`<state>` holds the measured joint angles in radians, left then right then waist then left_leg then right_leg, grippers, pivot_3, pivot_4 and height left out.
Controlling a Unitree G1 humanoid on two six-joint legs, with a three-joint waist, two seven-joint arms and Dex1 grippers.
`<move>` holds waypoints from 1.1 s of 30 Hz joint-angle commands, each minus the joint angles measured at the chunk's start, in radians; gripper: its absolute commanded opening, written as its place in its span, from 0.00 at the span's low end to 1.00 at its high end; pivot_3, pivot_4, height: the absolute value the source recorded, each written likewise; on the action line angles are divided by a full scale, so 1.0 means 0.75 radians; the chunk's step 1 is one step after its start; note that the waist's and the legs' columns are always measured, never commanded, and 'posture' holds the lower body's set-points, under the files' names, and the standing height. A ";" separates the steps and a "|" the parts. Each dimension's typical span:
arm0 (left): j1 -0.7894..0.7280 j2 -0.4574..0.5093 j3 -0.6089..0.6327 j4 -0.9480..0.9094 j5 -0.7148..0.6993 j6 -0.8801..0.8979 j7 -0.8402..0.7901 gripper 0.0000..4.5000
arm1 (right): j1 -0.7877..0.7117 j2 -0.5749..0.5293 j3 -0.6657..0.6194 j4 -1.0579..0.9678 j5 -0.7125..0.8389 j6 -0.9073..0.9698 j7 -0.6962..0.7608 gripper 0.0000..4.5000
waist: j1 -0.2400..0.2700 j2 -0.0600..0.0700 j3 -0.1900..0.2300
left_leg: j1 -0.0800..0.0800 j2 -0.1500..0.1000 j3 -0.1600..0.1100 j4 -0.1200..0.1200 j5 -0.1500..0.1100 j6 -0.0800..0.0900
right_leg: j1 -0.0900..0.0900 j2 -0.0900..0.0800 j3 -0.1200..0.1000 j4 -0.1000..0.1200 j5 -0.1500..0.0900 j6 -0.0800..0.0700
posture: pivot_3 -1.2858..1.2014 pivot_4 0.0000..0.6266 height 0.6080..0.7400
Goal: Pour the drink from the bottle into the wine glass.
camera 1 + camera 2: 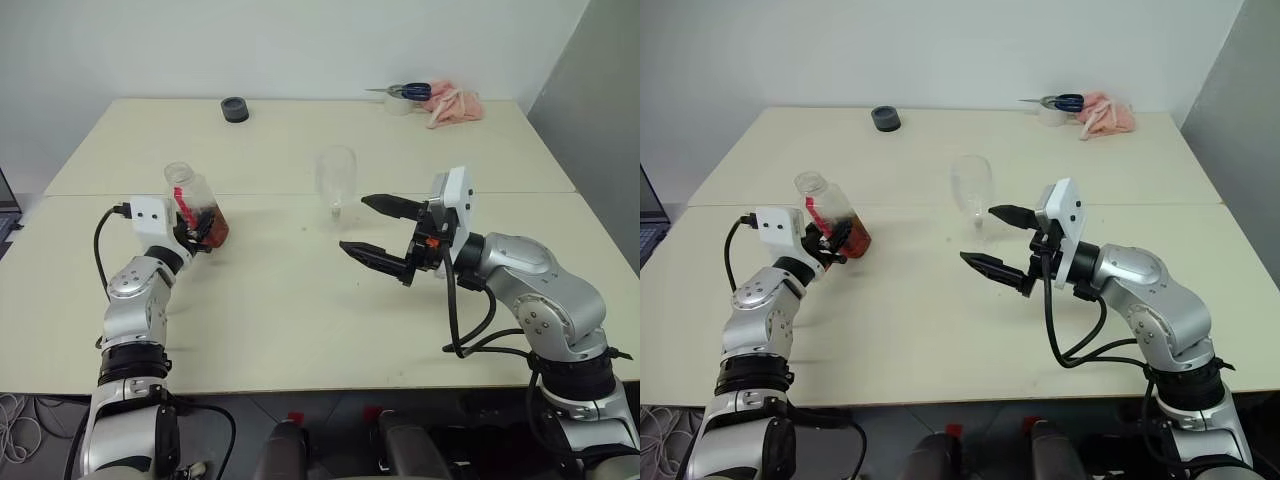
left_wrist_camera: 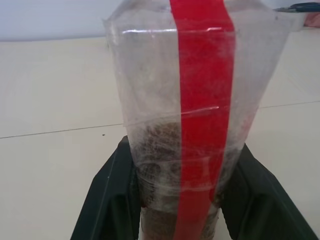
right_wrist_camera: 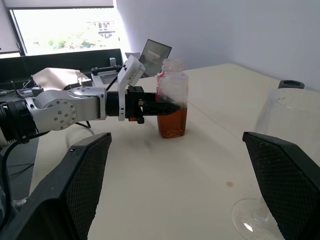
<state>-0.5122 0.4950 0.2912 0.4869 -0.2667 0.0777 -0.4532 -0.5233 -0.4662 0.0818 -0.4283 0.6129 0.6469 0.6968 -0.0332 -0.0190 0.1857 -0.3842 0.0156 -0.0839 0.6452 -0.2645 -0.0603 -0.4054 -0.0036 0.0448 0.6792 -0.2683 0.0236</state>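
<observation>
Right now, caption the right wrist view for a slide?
Left gripper clamps the uncapped bottle of amber drink; wine glass waits nearby.

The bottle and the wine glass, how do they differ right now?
The bottle holds reddish-brown drink in its lower part; the wine glass looks empty. The bottle carries a red vertical strip, while the wine glass is plain. The left gripper is shut on the bottle; the wine glass stands free, with the open right gripper beside it. Both are clear, stand upright on the table, and are open at the top.
</observation>
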 commanded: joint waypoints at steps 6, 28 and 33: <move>-0.088 0.060 -0.037 -0.086 0.063 -0.022 0.023 0.37 | -0.018 0.013 -0.045 -0.011 -0.035 -0.054 -0.045 1.00 | 0.001 -0.001 0.001 | 0.000 0.000 0.000 0.000 0.000 0.000 | 0.000 0.000 0.000 0.000 0.000 0.000 | 0.52 0.24 1.00; -0.806 0.215 -0.589 0.418 0.647 -0.640 -0.185 0.37 | -0.061 0.182 -0.091 0.310 -0.328 -0.441 -0.193 1.00 | -0.005 -0.003 0.002 | -0.008 -0.002 0.001 0.000 0.000 0.000 | -0.007 -0.001 0.000 0.000 0.000 0.000 | 0.52 0.24 1.00; -0.910 0.214 -0.647 0.563 0.743 -0.750 -0.164 0.37 | -0.040 0.203 -0.089 0.293 -0.333 -0.448 -0.212 1.00 | -0.001 -0.003 0.002 | -0.016 -0.003 0.000 0.002 0.000 0.000 | -0.013 -0.001 -0.001 0.001 0.000 0.000 | 0.52 0.24 1.00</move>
<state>-1.1375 0.6407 -0.1938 0.9149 0.2769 -0.4419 -0.5987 -0.5568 -0.3172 0.0318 -0.1721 0.3643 0.3345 0.5460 -0.0339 -0.0213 0.1873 -0.3974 0.0136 -0.0841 0.6471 -0.2641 -0.0602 -0.4163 -0.0042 0.0440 0.6806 -0.2682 0.0235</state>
